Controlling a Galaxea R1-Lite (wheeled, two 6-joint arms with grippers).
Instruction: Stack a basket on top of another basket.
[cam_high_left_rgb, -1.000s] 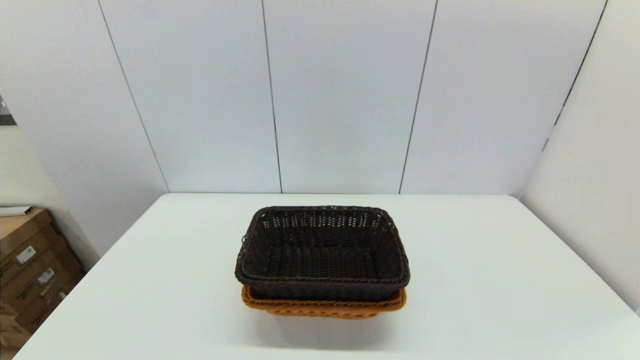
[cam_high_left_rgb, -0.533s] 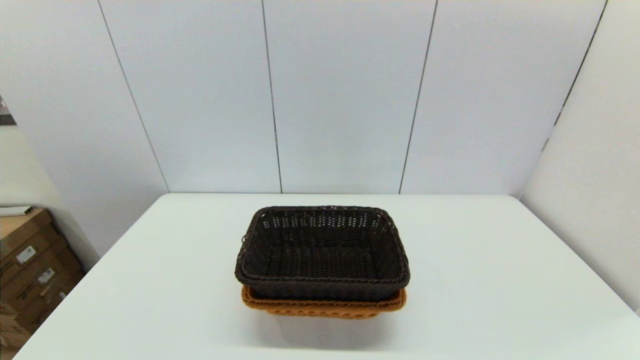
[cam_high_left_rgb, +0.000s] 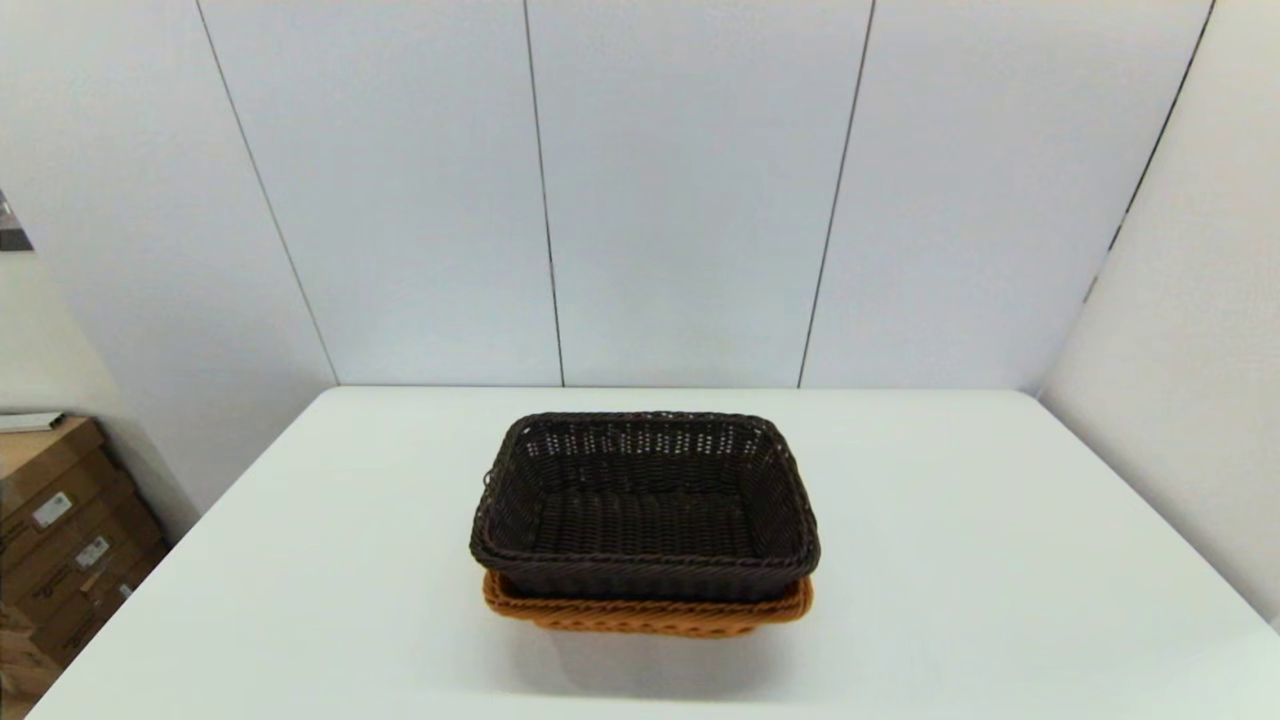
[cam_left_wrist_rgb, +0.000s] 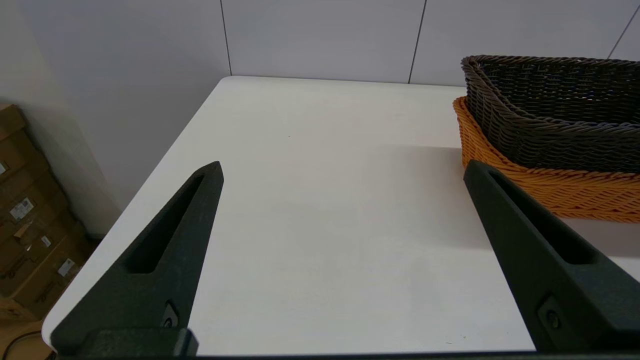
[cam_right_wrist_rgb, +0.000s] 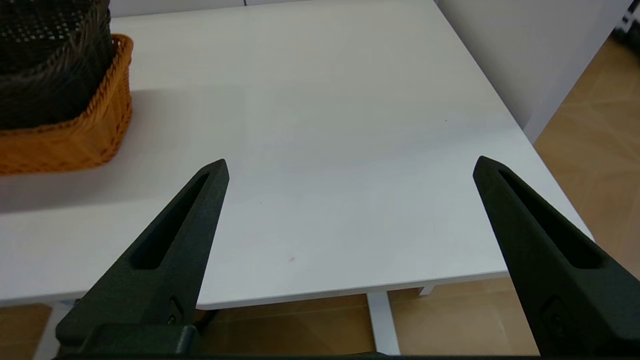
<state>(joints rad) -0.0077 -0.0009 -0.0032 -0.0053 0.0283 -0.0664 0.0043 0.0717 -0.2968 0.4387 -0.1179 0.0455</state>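
Observation:
The dark brown basket (cam_high_left_rgb: 645, 505) sits nested inside the orange-tan basket (cam_high_left_rgb: 648, 615) at the middle of the white table (cam_high_left_rgb: 1000, 560); only the tan rim and lower front wall show beneath it. The left wrist view has the dark basket (cam_left_wrist_rgb: 550, 115) over the tan one (cam_left_wrist_rgb: 545, 187) off to one side. My left gripper (cam_left_wrist_rgb: 342, 172) is open over bare table near the front left edge. My right gripper (cam_right_wrist_rgb: 350, 165) is open too, over the front right of the table, with the tan basket (cam_right_wrist_rgb: 70, 135) and dark basket (cam_right_wrist_rgb: 50, 55) beside it. Neither arm shows in the head view.
Cardboard boxes (cam_high_left_rgb: 60, 530) are stacked on the floor left of the table. White wall panels (cam_high_left_rgb: 680, 190) stand behind and to the right. The table's front edge (cam_right_wrist_rgb: 350, 292) and a leg (cam_right_wrist_rgb: 382, 322) show in the right wrist view, with wooden floor beyond.

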